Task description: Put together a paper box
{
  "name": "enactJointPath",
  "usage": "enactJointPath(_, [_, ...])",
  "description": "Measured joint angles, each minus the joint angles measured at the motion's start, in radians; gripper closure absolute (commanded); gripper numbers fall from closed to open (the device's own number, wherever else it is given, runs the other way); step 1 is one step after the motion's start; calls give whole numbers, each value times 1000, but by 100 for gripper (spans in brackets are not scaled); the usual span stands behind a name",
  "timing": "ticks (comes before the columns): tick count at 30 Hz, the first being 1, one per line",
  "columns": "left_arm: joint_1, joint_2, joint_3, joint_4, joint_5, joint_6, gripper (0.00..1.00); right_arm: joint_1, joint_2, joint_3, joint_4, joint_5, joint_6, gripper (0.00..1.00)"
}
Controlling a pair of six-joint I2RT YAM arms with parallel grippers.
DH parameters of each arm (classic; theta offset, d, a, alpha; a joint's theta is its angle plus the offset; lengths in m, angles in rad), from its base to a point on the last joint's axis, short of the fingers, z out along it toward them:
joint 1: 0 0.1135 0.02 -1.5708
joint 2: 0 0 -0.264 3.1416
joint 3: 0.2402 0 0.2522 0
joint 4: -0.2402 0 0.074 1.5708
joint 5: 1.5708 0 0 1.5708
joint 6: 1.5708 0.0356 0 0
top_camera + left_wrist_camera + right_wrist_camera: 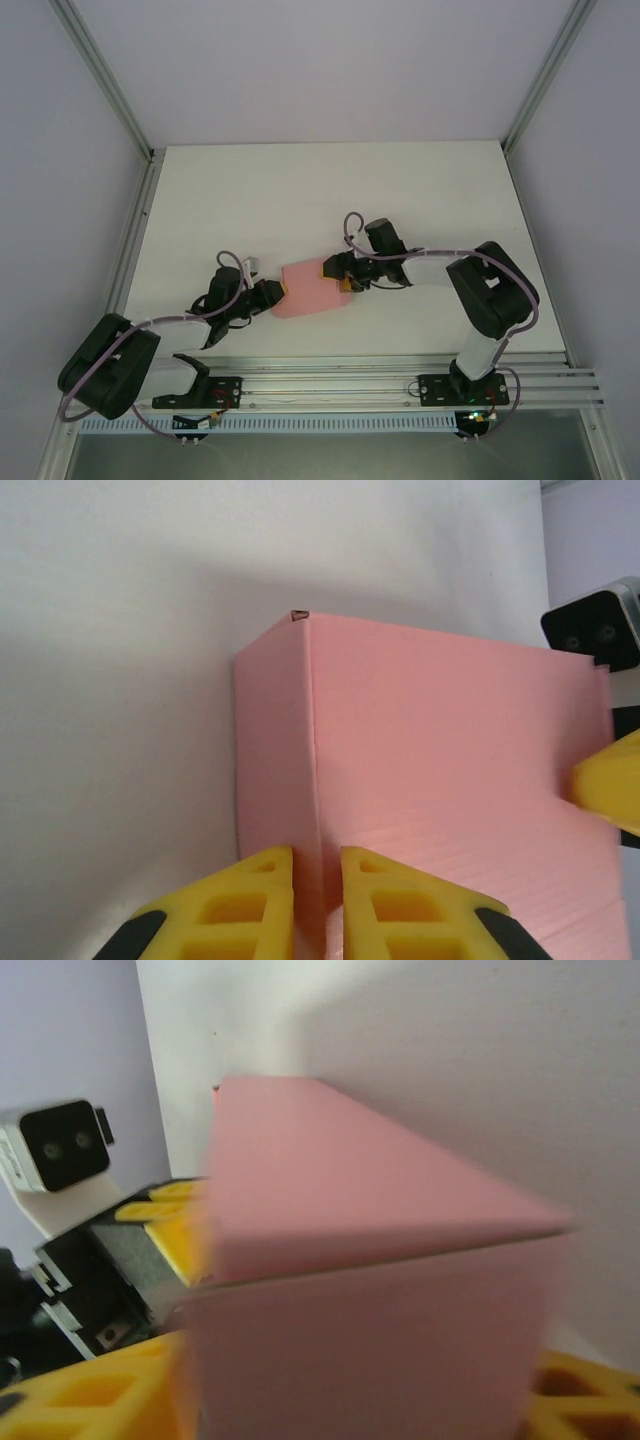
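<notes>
White table [300, 190]: pale pink folded card box [312, 292]; left gripper [274, 293], nine o'clock, slightly open at its corner; right gripper [337, 276], three o'clock, straddles it, grip untellable. Risk: opposed pulls could crease card.

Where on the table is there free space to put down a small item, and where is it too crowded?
Bare: the far half of the table, from the paper box to the back wall. Crowded: the near middle, where the left fingers are at the box and the right fingers flank it.
</notes>
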Motion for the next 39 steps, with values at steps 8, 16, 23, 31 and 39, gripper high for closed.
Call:
enactJointPath(8, [0,-192,80,-209,-20,110,0,0,-33,0,11,-23,45,72])
enactJointPath(16, [-210,-357,444,-534,-200,597,0,-56,-129,81,-245,-7,146,72])
enactJointPath(23, [-447,-178,672,-838,-269,1022,0,-161,-143,101,-310,-140,355,78])
enactJointPath(31, [-531,-71,713,-966,-417,1289,4,-186,-167,101,-396,-239,457,78])
enactJointPath(39, [-531,-17,715,-943,-517,1392,16,-193,-167,101,-439,-320,518,78])
